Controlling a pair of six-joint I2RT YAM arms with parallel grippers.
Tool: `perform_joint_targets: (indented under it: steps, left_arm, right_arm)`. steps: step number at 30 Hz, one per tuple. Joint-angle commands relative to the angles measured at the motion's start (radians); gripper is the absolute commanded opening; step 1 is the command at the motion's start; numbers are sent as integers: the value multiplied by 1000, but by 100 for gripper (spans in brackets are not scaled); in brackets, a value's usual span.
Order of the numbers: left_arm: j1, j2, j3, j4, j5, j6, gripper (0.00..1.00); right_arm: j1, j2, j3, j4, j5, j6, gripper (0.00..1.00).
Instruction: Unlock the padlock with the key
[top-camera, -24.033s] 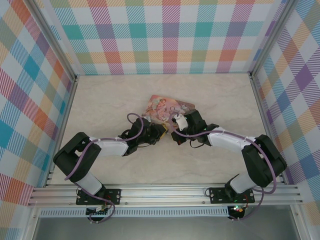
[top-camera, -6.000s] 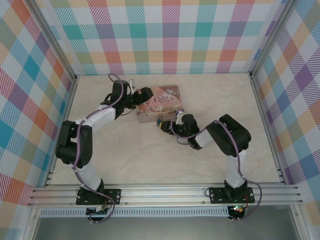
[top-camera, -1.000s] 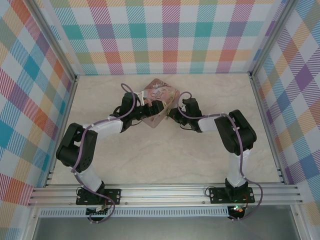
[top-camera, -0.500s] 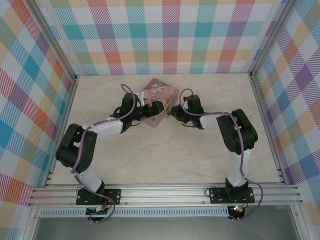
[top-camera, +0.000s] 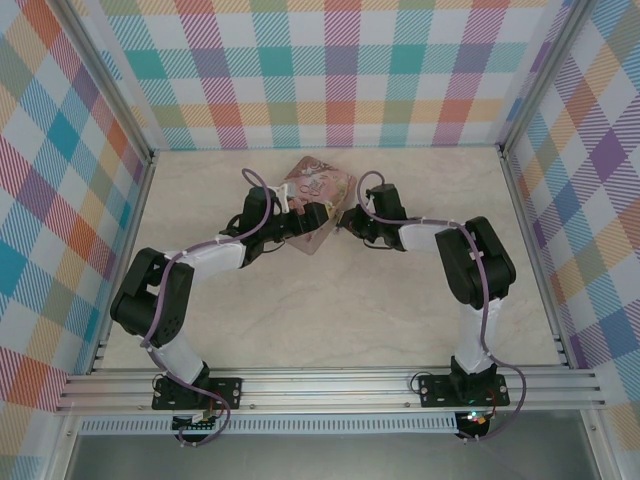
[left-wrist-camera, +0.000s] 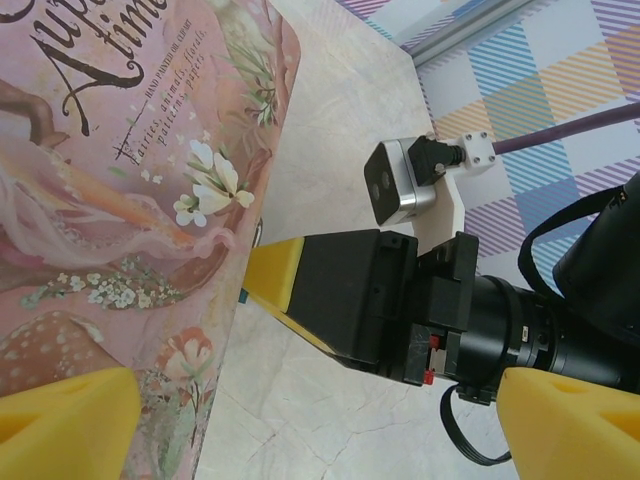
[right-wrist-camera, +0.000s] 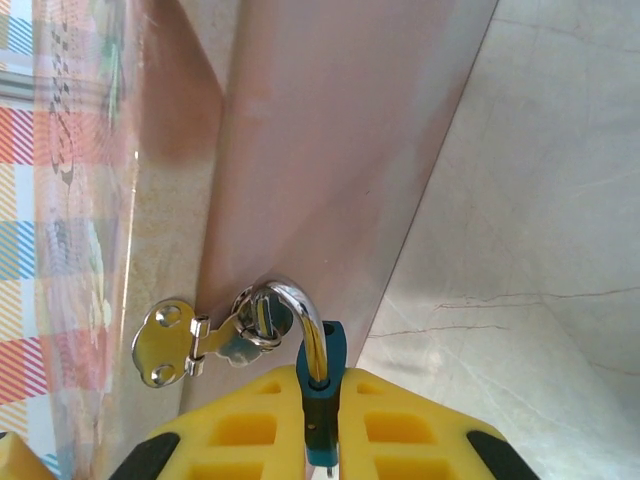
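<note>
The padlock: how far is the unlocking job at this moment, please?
Done: the right gripper is clamped on the padlock beside the tin. In hand: the left gripper stands open at the tin's edge. Left: the shackle threads the hasp ring, so the lock is not off; whether it is unlocked, I cannot tell.

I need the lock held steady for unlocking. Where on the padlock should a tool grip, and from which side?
Grip the padlock by its blue body, across the flat faces, coming from the end away from the tin. Its shackle is hooked through the hasp on the tin wall, so only the body is free. The right tool holds it so.
</note>
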Motion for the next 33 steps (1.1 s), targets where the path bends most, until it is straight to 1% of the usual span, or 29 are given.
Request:
perform_joint_targets:
  steps: [1,7,12,18,23,28,33]
  left_arm:
    - [2,28,-64,-203,-40,-33,93]
    - [2,31,-67,-207,-47,-36,92]
    - [2,36,-64,-206,-48,-36,93]
    - [2,38,-66,-210,-50,-35,93]
    - [2,37,-66,-212,-51,-35,93]
    - [1,34,-67,-213,-52,-35,93]
    - [2,36,-65,-212,-51,-35,93]
  right_arm:
    - [-57,15,52,-66,148,-68,12]
    - [-57,38,78,-111,137,-86,12]
    - [-57,40,36,-122,139,-106,12]
    - [-58,25,-50,-71,156,-123,12]
    - [-59,21,-59,-60,158,-157,13]
    - [-63,-15,-101,-44,170,-185,16]
    - [-74,-65,-165,37,110,-211,22]
